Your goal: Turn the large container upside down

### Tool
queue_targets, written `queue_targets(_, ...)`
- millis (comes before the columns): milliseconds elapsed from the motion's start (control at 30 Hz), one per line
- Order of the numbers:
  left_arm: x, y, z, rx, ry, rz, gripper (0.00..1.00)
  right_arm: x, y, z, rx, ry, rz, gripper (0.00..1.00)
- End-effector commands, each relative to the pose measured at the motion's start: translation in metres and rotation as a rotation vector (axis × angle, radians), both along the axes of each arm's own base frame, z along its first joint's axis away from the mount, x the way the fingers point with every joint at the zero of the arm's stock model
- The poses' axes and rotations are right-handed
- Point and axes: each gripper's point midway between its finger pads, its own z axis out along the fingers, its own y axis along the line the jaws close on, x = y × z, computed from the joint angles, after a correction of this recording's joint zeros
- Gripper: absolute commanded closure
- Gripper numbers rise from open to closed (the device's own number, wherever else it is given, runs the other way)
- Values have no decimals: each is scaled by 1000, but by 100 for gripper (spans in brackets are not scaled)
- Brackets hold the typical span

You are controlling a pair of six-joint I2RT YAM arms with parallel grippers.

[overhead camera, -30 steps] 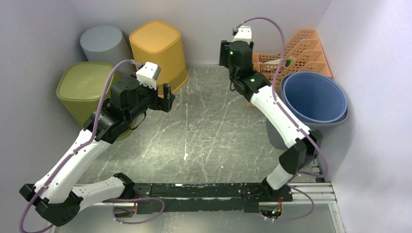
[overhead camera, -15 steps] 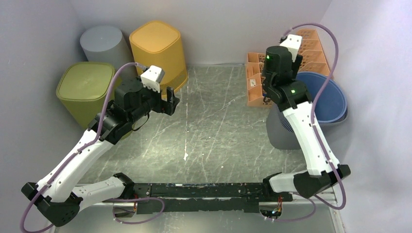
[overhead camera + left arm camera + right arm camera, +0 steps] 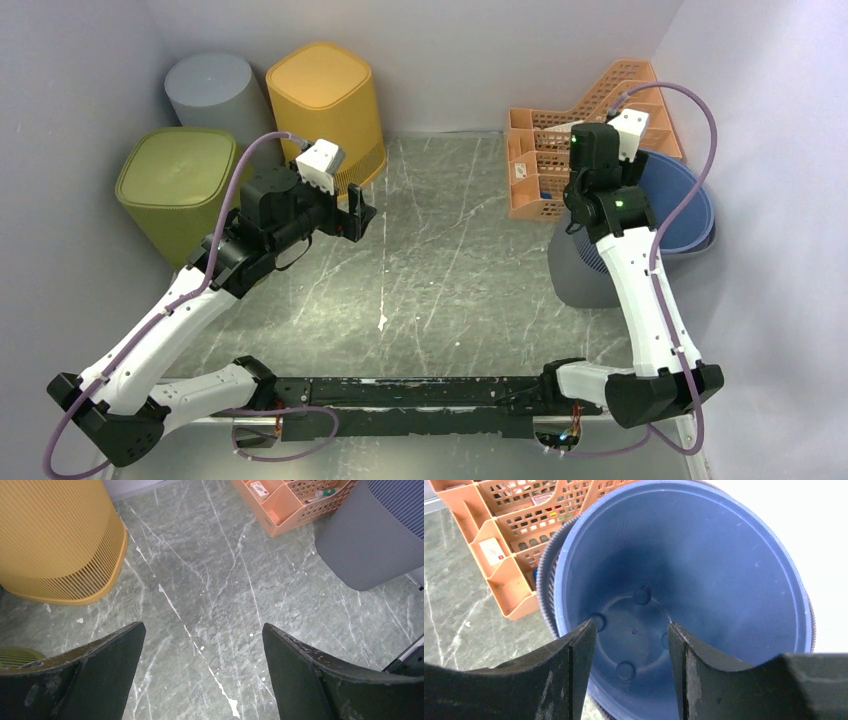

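Note:
The large container is a grey ribbed bin (image 3: 575, 275) standing upright at the right, with a blue bucket (image 3: 685, 205) nested in it, mouth up. The right wrist view looks down into the blue bucket (image 3: 724, 570), with the grey rim (image 3: 544, 575) around it. My right gripper (image 3: 631, 630) is open and empty, hovering over the bucket's mouth, fingers near its left rim. In the top view its fingers are hidden under the wrist (image 3: 597, 150). My left gripper (image 3: 358, 210) is open and empty above the floor left of centre (image 3: 202, 630), far from the grey bin (image 3: 370, 540).
An orange mesh organizer (image 3: 545, 165) stands just left of and behind the grey bin. A yellow bin (image 3: 325, 100), a grey cylinder bin (image 3: 210, 90) and an olive-green bin (image 3: 175, 180) stand inverted at the back left. Walls close in on the left, back and right.
My right arm has swung from the back centre to the right and now hangs over the blue bucket. My left gripper has drifted slightly right.

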Motion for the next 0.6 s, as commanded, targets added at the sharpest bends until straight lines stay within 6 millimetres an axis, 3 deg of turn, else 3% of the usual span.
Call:
queue_targets(0, -4, -10, 11, -52, -25, -40, 1, 10, -7, -6, 23, -12, 14, 45)
queue_targets(100, -4, -10, 11, -56, -23, -40, 1, 15, -6, -5, 54, -34, 35, 46)
queue_targets(333, -3, -7, 9, -40, -19, -31, 1, 14, 0, 18, 106, -124, 78, 47)
queue_targets(433, -4, -7, 7, -37, -17, -32, 1, 16, 3, 14, 119, -129, 92, 47)
queue_targets(567, -3, -8, 3, -30, -8, -32, 1, 27, 6, -7, 130, -76, 99, 47)
